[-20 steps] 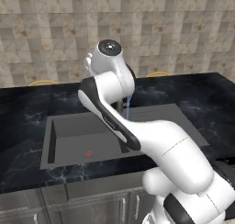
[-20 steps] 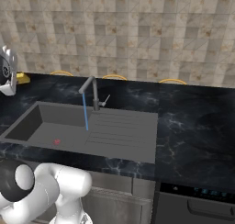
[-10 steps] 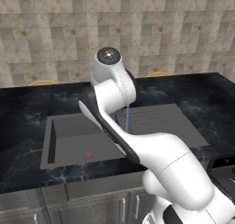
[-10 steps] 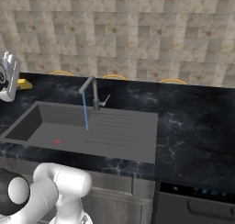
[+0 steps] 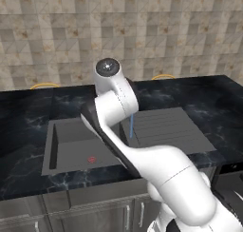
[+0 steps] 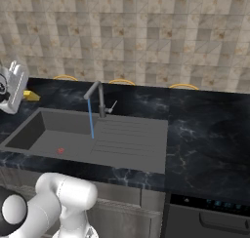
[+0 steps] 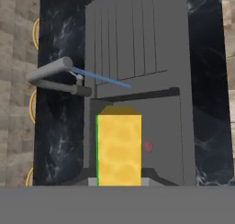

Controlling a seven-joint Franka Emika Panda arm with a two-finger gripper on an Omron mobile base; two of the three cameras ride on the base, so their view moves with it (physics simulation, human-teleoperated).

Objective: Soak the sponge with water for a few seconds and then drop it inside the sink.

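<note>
The sponge [image 7: 119,149] is pinched by the end effector [image 7: 119,182], held above the sink [image 7: 170,126] and clear of the water [image 7: 103,78] falling from the tap [image 7: 55,76]. A black worktop [image 6: 205,129] surrounds the basin.

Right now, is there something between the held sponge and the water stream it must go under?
Nothing visible stands in the way. The tool is shut on the sponge, and in the hand view open sink lies between it and the water falling from the tap.
</note>
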